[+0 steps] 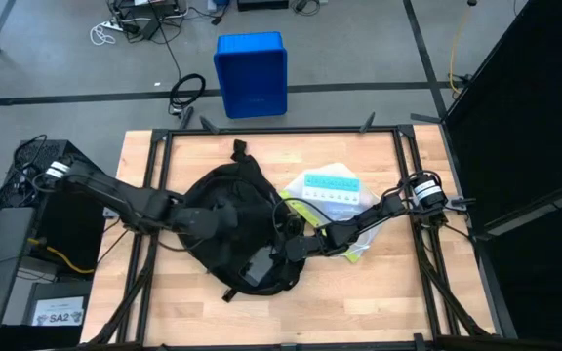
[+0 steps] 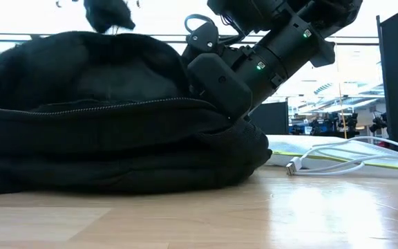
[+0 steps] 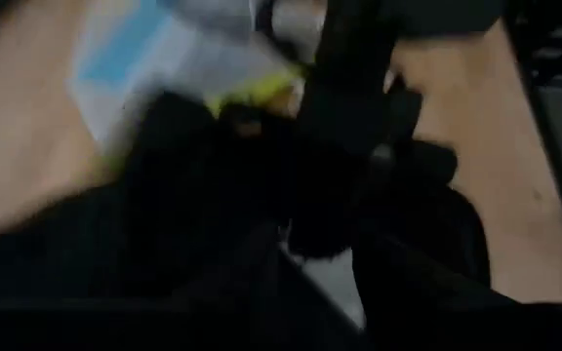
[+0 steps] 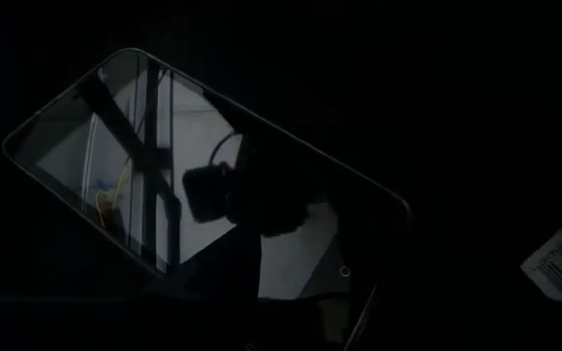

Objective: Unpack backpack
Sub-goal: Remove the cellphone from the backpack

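The black backpack (image 1: 232,210) lies flat in the middle of the wooden table and fills the left of the low view (image 2: 102,131). My left gripper (image 1: 224,219) hangs over its middle, above the fabric mound (image 2: 109,12). My right gripper (image 1: 289,249) comes in from the table's right, slanting down into the backpack's right side (image 2: 230,104), where the fabric hides its tip. The right wrist view is dark. It shows a flat device with a glossy dark screen (image 4: 203,175) inside the backpack. A grey flat patch (image 1: 260,265) shows at the backpack's near side.
A white packet with blue print (image 1: 330,187) and a yellow-green item (image 1: 305,210) lie right of the backpack, under my right arm. A white cable (image 2: 337,158) lies there too. A blue bin (image 1: 252,73) stands on the floor beyond the far edge. Bare wood (image 1: 359,302) runs along the near edge.
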